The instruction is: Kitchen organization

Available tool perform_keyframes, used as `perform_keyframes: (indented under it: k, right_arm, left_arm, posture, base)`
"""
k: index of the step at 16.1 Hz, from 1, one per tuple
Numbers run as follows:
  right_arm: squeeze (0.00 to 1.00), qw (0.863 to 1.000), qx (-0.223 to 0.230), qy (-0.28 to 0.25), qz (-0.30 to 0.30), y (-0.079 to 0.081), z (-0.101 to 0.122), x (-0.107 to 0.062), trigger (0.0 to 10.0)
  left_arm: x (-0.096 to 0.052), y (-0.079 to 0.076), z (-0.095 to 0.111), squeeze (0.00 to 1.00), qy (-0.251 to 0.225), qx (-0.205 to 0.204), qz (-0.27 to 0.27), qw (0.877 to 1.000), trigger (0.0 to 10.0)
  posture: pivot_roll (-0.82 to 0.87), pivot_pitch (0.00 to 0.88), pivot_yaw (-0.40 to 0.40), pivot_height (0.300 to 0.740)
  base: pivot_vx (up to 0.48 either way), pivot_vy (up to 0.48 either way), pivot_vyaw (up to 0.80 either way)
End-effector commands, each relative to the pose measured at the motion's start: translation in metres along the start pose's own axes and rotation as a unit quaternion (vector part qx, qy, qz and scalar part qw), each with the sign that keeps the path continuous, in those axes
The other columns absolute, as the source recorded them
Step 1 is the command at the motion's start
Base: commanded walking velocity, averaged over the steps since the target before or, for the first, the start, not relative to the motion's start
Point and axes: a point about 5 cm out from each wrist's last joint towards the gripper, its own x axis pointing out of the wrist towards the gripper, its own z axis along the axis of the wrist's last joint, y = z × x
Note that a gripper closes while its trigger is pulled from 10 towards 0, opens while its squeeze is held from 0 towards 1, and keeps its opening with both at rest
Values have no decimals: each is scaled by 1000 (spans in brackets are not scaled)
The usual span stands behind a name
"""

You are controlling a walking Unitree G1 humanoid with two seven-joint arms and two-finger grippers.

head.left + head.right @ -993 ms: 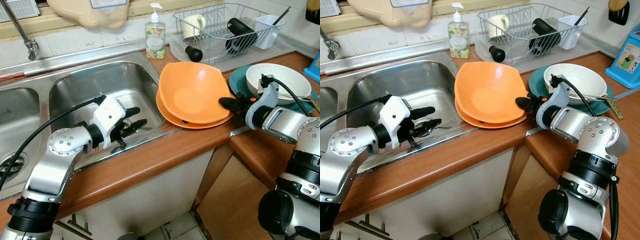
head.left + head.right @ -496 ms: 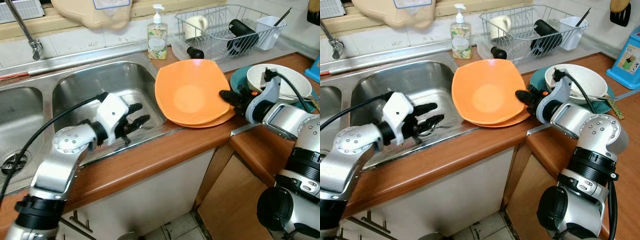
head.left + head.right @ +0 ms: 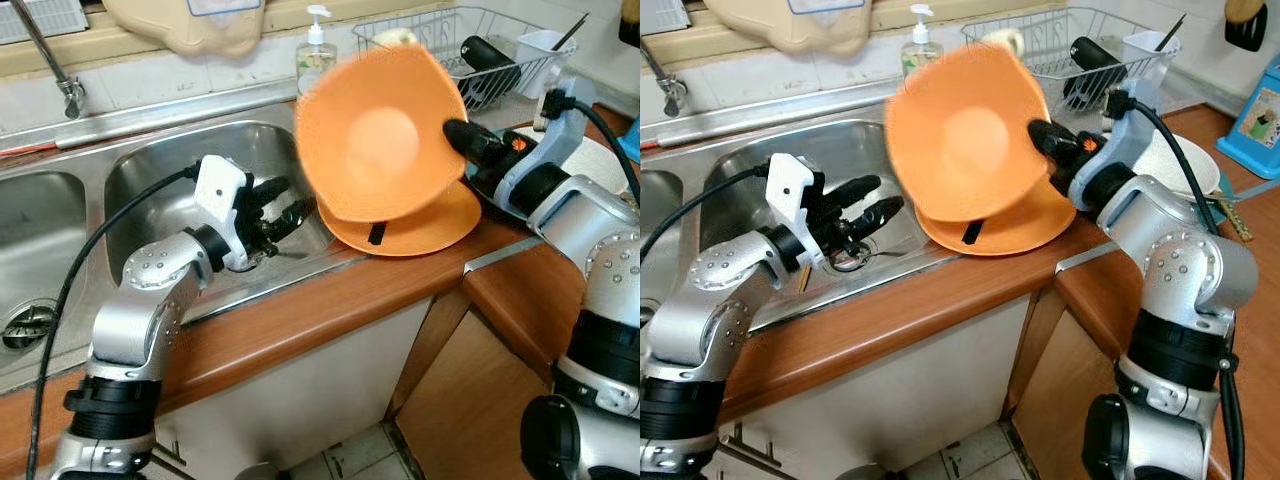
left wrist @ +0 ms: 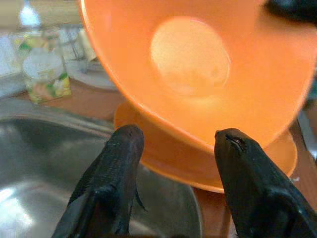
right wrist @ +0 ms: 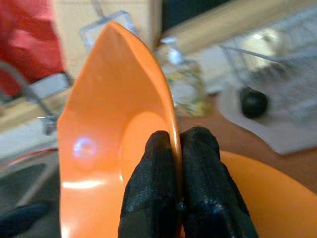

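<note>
Two orange bowls were stacked at the sink's right edge. The upper orange bowl (image 3: pixel 375 135) hangs tilted in the air, its hollow facing the sink, with my right gripper (image 3: pixel 455 130) shut on its right rim. My right wrist view has both fingers (image 5: pixel 161 163) pinching that rim. The lower orange bowl (image 3: pixel 425 225) rests on the wooden counter with a small black strip on it. My left gripper (image 3: pixel 280 205) is open over the right sink basin, pointing at the bowls and touching neither. Through its fingers (image 4: pixel 121 153) the raised bowl (image 4: pixel 198 64) hangs above the lower one (image 4: pixel 188 166).
A soap bottle (image 3: pixel 312 50) and a wire dish rack (image 3: pixel 485 50) stand at the back. A white bowl (image 3: pixel 1180 165) lies behind my right arm. The steel sink (image 3: pixel 150 175) has a faucet (image 3: pixel 45 55) at far left. A blue box (image 3: pixel 1258 115) stands at right.
My right gripper has lifted the top orange bowl off the lower one and tipped it up toward the sink. My left gripper has risen slightly toward the bowls.
</note>
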Motion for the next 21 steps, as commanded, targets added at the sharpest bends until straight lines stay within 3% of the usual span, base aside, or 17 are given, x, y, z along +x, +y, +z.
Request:
perform_keyframes:
  k: [1, 4, 7, 9, 10, 11, 14, 21]
  right_arm:
    - [0, 998, -16, -30, 51, 15, 7, -2, 0]
    - [0, 994, -33, -34, 102, 29, 2, -6, 0]
    - [0, 991, -17, -44, 127, 37, -1, -8, 0]
    - [0, 993, -4, -52, 108, 35, -4, -8, 0]
    - [0, 993, -2, -53, 105, 34, -4, -8, 0]
    - [0, 994, 0, -52, 94, 32, -7, -8, 0]
    - [0, 996, 5, -51, 79, 30, -12, -10, 0]
    - [0, 997, 9, -43, 57, 28, -20, -10, 0]
  left_arm:
    - [2, 6, 3, 0, -7, -27, 14, 1000, 10000]
    - [5, 3, 5, 0, -40, -96, 0, 995, 10000]
    - [5, 5, 2, 0, -50, -137, 2, 989, 10000]
    - [4, 5, 1, 0, -48, -137, 3, 989, 1490]
    - [4, 4, 1, 0, -47, -135, 2, 990, 1490]
    - [3, 3, 1, 0, -54, -144, -1, 988, 0]
    - [0, 2, 1, 0, -67, -168, 1, 983, 0]
    - [-3, -2, -5, 0, -62, -179, 7, 982, 0]
  posture:
    - [-166, 0, 77, 740]
    - [-168, 0, 78, 740]
    - [-168, 0, 79, 740]
    - [-168, 0, 84, 740]
    - [-168, 0, 84, 740]
    - [-170, 0, 87, 740]
    - [-173, 0, 87, 740]
    - [-180, 0, 79, 740]
  base:
    - [0, 0, 0]
    - [0, 0, 0]
    - [0, 0, 0]
    - [0, 0, 0]
    - [0, 0, 0]
    - [0, 0, 0]
    - [0, 0, 0]
    - [0, 0, 0]
